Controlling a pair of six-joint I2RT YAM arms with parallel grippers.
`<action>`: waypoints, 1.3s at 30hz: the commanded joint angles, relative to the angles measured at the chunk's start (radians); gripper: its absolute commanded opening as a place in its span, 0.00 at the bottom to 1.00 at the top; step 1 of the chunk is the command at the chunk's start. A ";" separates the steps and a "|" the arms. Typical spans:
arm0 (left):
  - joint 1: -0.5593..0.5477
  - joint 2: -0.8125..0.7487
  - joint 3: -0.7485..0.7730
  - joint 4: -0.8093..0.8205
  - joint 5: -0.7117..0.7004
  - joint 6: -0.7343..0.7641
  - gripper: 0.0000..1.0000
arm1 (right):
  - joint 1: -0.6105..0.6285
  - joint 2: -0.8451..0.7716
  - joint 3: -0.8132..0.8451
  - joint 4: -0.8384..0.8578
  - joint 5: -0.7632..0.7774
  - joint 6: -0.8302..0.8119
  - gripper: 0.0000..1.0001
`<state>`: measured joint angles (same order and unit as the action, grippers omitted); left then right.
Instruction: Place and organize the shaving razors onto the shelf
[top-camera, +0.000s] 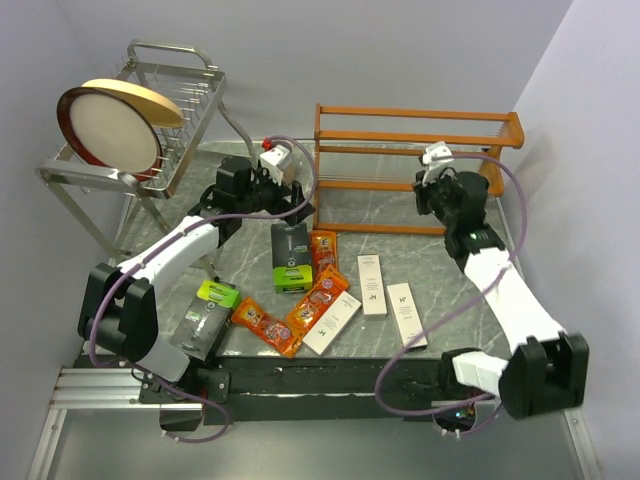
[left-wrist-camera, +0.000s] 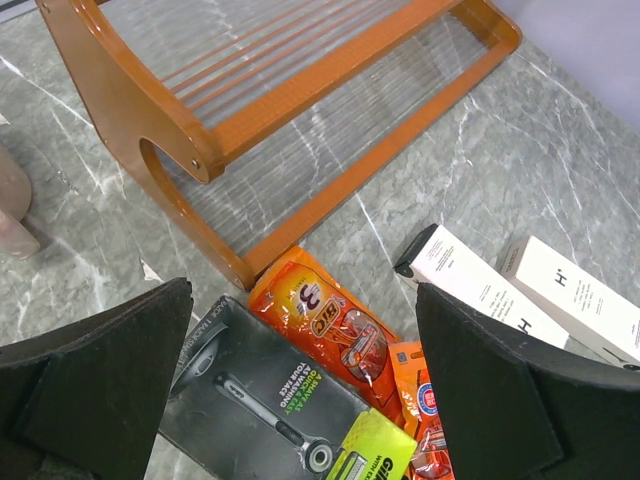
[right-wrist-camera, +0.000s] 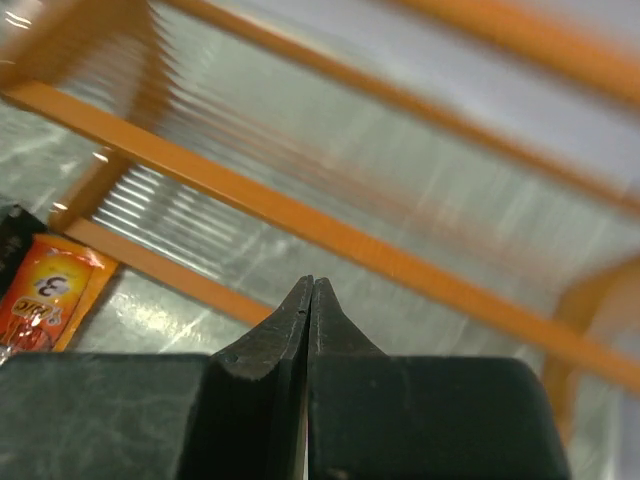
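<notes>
The shaving razors lie loose on the table in front of the orange wooden shelf (top-camera: 420, 170). They are a black-and-green pack (top-camera: 290, 258), a lime-and-black pack (top-camera: 207, 318), orange packets (top-camera: 318, 300) and slim white boxes (top-camera: 371, 285). My left gripper (top-camera: 292, 205) hangs open by the shelf's left foot. In the left wrist view its jaws (left-wrist-camera: 303, 290) stand wide over the black pack (left-wrist-camera: 270, 400) and an orange packet (left-wrist-camera: 335, 325), touching neither. My right gripper (top-camera: 428, 190) is shut on nothing, its tips (right-wrist-camera: 312, 282) facing the shelf's lower rail (right-wrist-camera: 330, 235).
A silver wire rack (top-camera: 185, 110) holding a round plate (top-camera: 110, 125) stands at the back left. A pinkish rounded object (left-wrist-camera: 12, 205) shows at the left edge of the left wrist view. Grey walls close in the table on the left, back and right.
</notes>
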<state>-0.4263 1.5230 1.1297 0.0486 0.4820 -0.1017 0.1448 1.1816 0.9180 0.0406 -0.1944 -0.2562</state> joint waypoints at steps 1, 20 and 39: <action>-0.006 -0.001 0.021 0.028 0.015 0.002 0.99 | -0.017 0.116 0.148 -0.137 0.180 0.190 0.00; -0.006 0.029 0.016 0.020 -0.005 0.017 0.99 | -0.109 0.458 0.383 -0.315 0.386 0.265 0.00; -0.006 -0.006 -0.071 -0.035 -0.025 -0.006 0.99 | -0.102 0.354 0.294 -0.323 0.303 0.244 0.00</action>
<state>-0.4271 1.5677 1.0748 0.0212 0.4702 -0.0952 0.0410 1.6432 1.2518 -0.2867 0.1570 -0.0135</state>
